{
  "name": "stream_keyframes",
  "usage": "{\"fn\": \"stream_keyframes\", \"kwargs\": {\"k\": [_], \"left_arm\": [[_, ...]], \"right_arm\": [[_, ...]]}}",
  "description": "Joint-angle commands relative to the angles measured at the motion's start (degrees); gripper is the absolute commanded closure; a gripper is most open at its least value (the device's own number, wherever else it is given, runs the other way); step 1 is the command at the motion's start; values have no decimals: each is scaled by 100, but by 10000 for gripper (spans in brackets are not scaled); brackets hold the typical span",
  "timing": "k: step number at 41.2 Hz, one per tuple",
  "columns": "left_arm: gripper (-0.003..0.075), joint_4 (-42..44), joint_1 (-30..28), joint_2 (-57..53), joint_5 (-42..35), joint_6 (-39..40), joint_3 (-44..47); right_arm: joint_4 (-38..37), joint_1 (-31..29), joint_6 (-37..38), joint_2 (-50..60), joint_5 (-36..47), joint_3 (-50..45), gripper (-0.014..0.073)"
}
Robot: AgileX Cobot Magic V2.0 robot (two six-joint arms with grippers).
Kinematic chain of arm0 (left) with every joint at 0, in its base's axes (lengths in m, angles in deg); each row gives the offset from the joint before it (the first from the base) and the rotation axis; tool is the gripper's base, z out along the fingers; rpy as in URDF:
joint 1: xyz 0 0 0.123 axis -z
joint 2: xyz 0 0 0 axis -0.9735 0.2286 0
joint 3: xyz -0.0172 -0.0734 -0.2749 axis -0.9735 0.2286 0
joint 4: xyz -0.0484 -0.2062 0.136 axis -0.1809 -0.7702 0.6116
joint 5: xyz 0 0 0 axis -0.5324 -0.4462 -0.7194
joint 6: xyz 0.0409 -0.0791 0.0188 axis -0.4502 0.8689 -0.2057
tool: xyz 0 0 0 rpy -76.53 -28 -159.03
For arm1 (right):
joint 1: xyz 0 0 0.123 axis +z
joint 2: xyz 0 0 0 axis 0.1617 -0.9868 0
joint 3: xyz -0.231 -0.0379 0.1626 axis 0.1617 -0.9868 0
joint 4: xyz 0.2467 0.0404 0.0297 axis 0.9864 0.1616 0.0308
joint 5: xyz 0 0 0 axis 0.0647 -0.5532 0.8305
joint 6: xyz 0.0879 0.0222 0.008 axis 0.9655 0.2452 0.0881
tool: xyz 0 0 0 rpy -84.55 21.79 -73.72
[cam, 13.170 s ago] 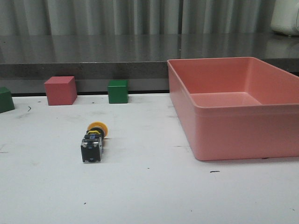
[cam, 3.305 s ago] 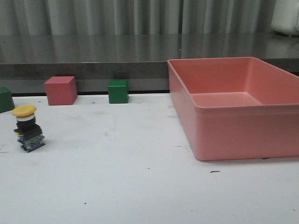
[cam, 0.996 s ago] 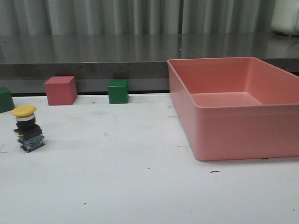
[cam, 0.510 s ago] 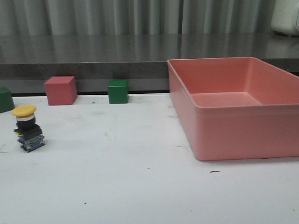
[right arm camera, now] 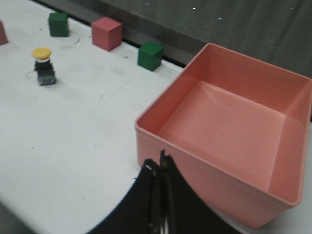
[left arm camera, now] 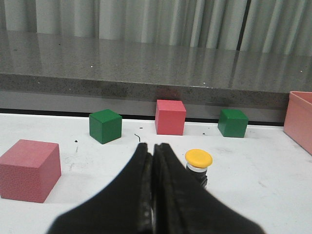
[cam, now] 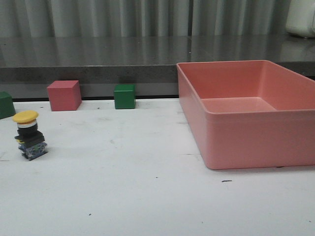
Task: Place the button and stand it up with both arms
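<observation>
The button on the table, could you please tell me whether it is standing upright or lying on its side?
Upright: the button stands on its dark block, yellow cap on top, with nothing holding it.

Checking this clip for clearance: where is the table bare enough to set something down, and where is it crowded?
The widest bare stretch of table lies between the standing button and the pink bin, running to the near edge. The bin's floor holds nothing either. It is tighter along the back edge, where the pink cube and green cube sit.
</observation>
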Motion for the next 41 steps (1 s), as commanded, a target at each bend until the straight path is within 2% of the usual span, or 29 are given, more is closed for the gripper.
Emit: {"fn": "stream_keyframes", "kwargs": {"k": [1, 5, 9, 19, 41], "left_arm": [[740, -15, 31, -145, -456, 41, 87], [740, -15, 31, -145, -456, 41, 87], [740, -15, 31, -145, -456, 41, 87], [740, -15, 31, -145, -456, 41, 87], [740, -15, 31, -136, -456, 41, 87]], "right_arm": [[177, -590, -23, 509, 1357, -655, 662], [347, -1143, -23, 1132, 2034, -1471, 662], [582, -1608, -23, 1571, 2304, -2047, 662], [751, -2496, -23, 2087, 2960, -2936, 662], [728, -2665, -23, 2088, 3032, -2930, 662]]}}
